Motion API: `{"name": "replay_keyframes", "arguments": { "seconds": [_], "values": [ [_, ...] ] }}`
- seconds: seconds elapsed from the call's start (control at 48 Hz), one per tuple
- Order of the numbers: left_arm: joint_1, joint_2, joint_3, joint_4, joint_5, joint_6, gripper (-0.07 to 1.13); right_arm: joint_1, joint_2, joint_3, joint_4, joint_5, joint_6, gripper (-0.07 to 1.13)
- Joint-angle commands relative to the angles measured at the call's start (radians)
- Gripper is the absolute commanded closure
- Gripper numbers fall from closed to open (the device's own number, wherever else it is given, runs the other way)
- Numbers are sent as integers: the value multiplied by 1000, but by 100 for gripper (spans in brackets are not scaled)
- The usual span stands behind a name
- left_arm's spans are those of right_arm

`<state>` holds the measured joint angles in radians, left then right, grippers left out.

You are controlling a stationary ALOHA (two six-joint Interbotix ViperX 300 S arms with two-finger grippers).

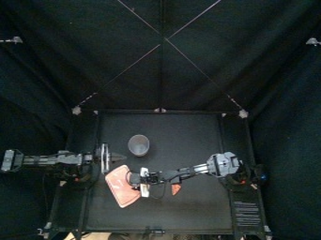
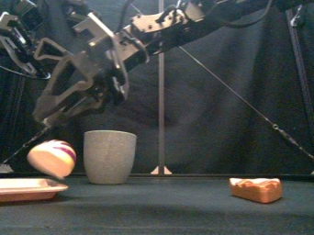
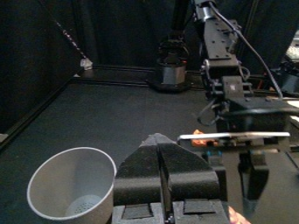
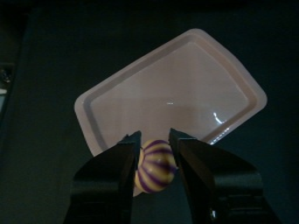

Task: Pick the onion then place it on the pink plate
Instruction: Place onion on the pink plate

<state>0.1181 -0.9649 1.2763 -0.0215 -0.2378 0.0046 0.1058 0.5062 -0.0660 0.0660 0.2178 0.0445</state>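
Onion let go by right hand (image 4: 155, 140), aloft just above edge of pink plate (image 4: 176, 87), clear of it. Counts pick as done; placing outstanding: released, still to land. Shows left hand (image 3: 163, 150) shut, empty, parked at left side of worktop (image 1: 189, 131).

The onion (image 2: 51, 158), rounded, cream with purple stripes, hangs at the front view's lower left, free of the right gripper (image 4: 156, 140), just above the plate (image 2: 31, 189). The plate is flat and pink and lies at the bottom left corner.
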Motion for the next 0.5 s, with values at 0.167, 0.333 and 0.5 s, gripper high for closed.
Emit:
{"name": "replay_keyframes", "arguments": {
  "seconds": [0.167,0.333,0.5],
  "values": [
    [5,2,-12,0,12,0,93,-5,83,-202,-32,101,0,32],
    [5,2,-11,-2,25,-2,93,-8,71,-198,-61,120,3,32],
    [5,3,-6,-2,26,-2,93,-11,23,-150,-71,98,3,31]
  ]
}}
